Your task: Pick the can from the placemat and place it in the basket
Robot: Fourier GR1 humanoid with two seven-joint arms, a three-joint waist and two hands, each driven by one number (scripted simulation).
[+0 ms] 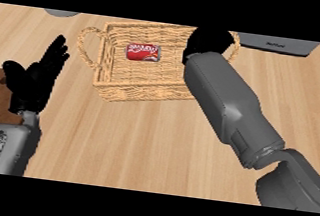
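One red can (143, 52) lies in basket (154, 64), likely light, rigid, slick-sided, best taken across its round wall; right hand (208, 41) finger state unclear, left hand (37, 77) spread.

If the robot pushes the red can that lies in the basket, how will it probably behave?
The can lies on its side in the basket, so a push across its length would probably make it roll. The basket's woven walls would likely stop it soon. Its rounded, smooth-looking body may slip under straight fingers; the right hand shows above the basket's far side.
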